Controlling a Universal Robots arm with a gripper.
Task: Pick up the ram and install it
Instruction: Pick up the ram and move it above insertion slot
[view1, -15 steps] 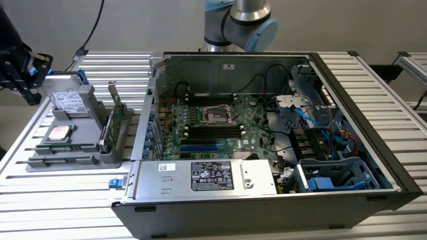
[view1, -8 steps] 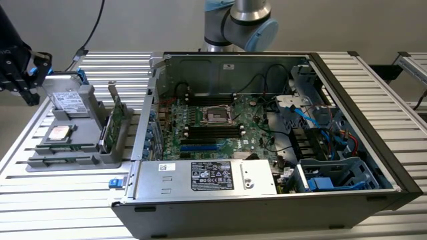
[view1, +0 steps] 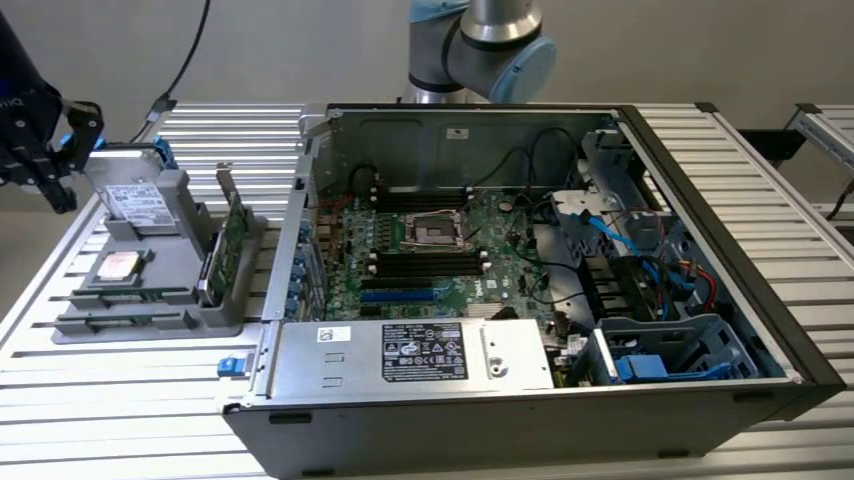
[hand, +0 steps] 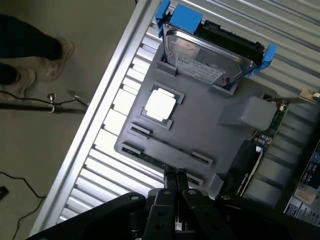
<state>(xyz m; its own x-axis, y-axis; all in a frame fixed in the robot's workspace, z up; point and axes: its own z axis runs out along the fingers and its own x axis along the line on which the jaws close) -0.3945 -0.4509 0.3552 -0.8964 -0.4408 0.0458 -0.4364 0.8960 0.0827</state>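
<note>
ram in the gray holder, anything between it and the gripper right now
Nothing visible does. The shut gripper hangs above the ram with open air between; the hard drive and silver chip sit elsewhere on the holder.

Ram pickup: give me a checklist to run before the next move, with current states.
1. Empty gripper: ok, nothing held.
2. Jaws spread to take the ram: not ok, shut.
3. The ram seated in the gray holder, untouched: ok.
4. Alignment of gripper over the ram: ok in the wrist view; height cannot tell.
5. Access into the computer case: ok, open.
6. Free memory slot on the motherboard: cannot tell.
</note>
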